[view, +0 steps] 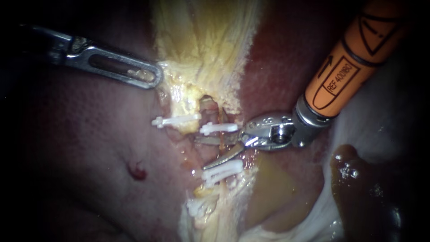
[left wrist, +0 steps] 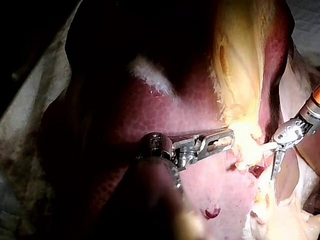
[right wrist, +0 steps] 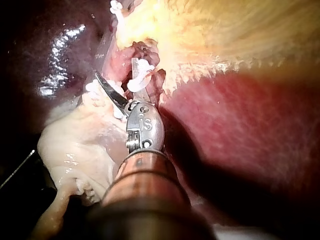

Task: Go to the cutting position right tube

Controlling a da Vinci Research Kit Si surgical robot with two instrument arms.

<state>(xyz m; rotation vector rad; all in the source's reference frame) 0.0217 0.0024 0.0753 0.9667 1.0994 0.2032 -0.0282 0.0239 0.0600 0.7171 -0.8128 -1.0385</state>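
Mostly liver (view: 89,152) fills the field, pink-red w/ one small dark-red spot (view: 137,171). Pale cloth (left wrist: 30,125) rims it, dark beyond. Yellowish gallbladder (view: 206,40) runs down the middle.

L instrument (view: 156,77): jaws closed on the gallbladder's edge. R instrument (view: 201,153): orange shaft, blades apart, gripping nothing.

Right tube (view: 221,136) lies btwn those blades, crossing the upper one. Upper clip (view: 218,128) sits just above the blades, lower clip (view: 222,171) just below. Another clip (view: 175,120) sits left of the tube.
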